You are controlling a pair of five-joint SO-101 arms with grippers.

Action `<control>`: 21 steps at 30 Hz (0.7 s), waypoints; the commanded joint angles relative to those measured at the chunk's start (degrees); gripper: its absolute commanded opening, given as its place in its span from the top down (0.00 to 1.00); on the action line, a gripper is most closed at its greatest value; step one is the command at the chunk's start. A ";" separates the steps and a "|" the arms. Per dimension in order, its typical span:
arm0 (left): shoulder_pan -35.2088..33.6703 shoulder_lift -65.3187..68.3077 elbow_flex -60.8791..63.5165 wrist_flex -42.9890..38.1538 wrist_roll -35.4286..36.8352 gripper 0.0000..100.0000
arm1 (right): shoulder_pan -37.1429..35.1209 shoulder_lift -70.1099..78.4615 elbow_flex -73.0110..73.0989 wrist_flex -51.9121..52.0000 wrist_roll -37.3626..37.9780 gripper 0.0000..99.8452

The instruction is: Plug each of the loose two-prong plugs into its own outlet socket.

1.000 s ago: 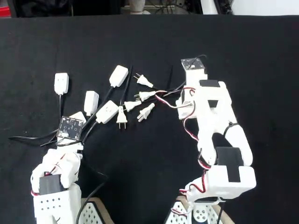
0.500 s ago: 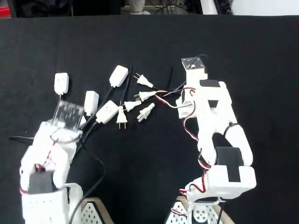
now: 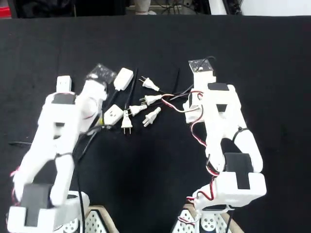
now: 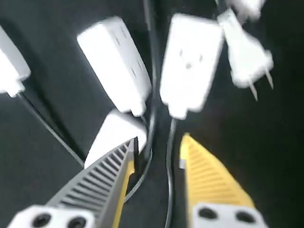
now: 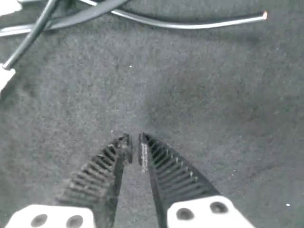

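Observation:
Several white two-prong plugs lie mid-table, among them one [image 3: 149,85] at the back, one [image 3: 152,116] nearer and one [image 3: 126,121] beside a white outlet socket [image 3: 112,115]. Another socket [image 3: 123,78] lies farther back. My left arm [image 3: 90,99] stretches over the socket cluster. Its gripper [image 4: 156,156] hangs open just above two sockets [image 4: 116,71] [image 4: 190,61], astride a black cable [image 4: 152,118], with a plug [image 4: 247,52] beside them. A third socket [image 4: 111,137] lies partly under one finger. My right gripper [image 5: 134,149] is shut and empty over bare black cloth.
Black cables [image 3: 131,90] run between sockets and plugs, and more cables [image 5: 85,14] cross ahead of the right gripper. One more socket [image 3: 62,83] peeks out left of the left arm. The right arm [image 3: 218,111] stands right of the plugs.
My left arm has swung from the table's front left forward and to the right, now over the sockets. The right arm, plugs and sockets have not moved.

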 commanded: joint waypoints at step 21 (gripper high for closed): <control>-3.47 27.25 -19.65 -15.82 11.08 0.80 | 0.97 -0.66 -1.80 -3.16 -0.18 0.96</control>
